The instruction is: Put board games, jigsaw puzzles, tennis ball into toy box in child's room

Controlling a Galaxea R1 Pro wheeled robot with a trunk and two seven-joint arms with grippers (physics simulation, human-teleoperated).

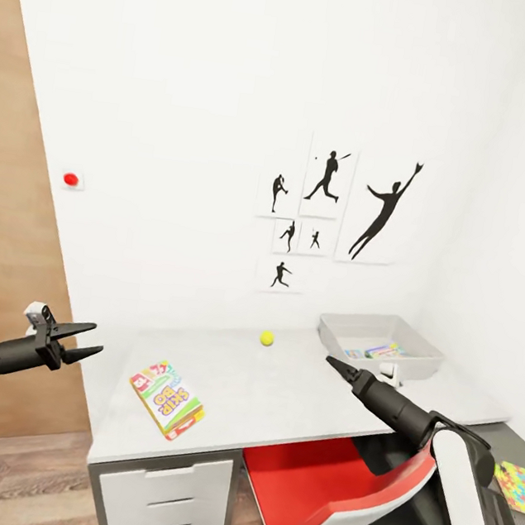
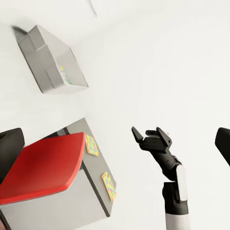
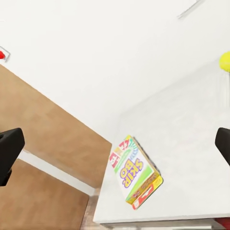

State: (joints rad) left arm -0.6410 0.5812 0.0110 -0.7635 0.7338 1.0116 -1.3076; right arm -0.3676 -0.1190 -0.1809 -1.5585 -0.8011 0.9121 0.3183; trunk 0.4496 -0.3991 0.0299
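A yellow-green-pink board game (image 1: 167, 398) lies flat on the light grey table (image 1: 293, 400), near its front left corner. The tennis ball (image 1: 267, 338) rests near the wall. At the back right stands the grey toy box (image 1: 353, 327) with a colourful flat item (image 1: 383, 351) inside. One jigsaw puzzle (image 1: 515, 486) lies on the lower dark section; the left wrist view has two jigsaw puzzles (image 2: 91, 144) (image 2: 109, 185) there. My left gripper (image 1: 95, 337) hangs open left of the table, empty. My right gripper (image 1: 333, 363) hovers open and empty over the table, just in front of the toy box.
A red chair (image 1: 322, 488) is tucked under the table beside white drawers (image 1: 166, 504). A wooden door (image 1: 2, 276) stands at the left, and a red button (image 1: 71, 179) is on the wall. Black silhouette sports pictures (image 1: 328, 213) hang above the table.
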